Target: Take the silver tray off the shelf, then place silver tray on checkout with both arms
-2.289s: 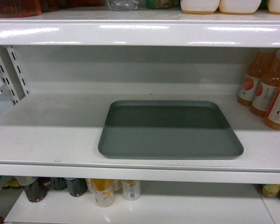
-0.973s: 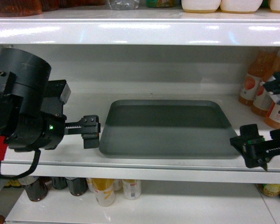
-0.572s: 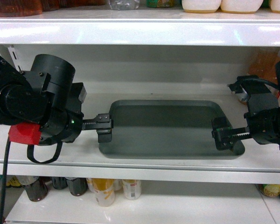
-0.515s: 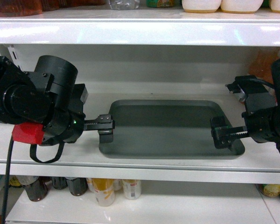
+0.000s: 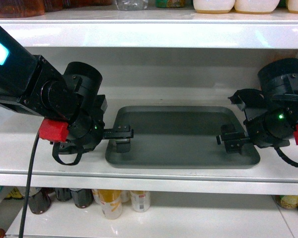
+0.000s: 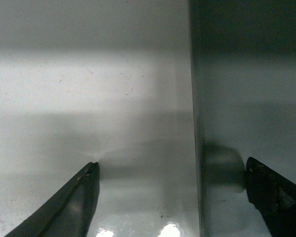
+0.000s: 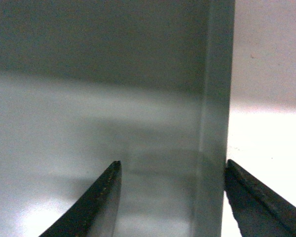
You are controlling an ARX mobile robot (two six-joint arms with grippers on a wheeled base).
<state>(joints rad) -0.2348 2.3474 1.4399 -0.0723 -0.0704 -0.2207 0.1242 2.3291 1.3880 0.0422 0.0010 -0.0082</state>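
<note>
Now the tray [image 5: 181, 136] lies mid-frame on the shelf [image 5: 49, 148], each wide-open hand, left [image 5: 122, 139] and right [image 5: 232, 140], straddling a side rim, so both should close together and lift evenly.

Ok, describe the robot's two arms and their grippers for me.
Both arms are bulky and black with round drum-shaped joints. The left arm carries a red block, a looping black cable and a cyan light; the right arm shows a green light. The left gripper and right gripper have thin black fingers.
</note>
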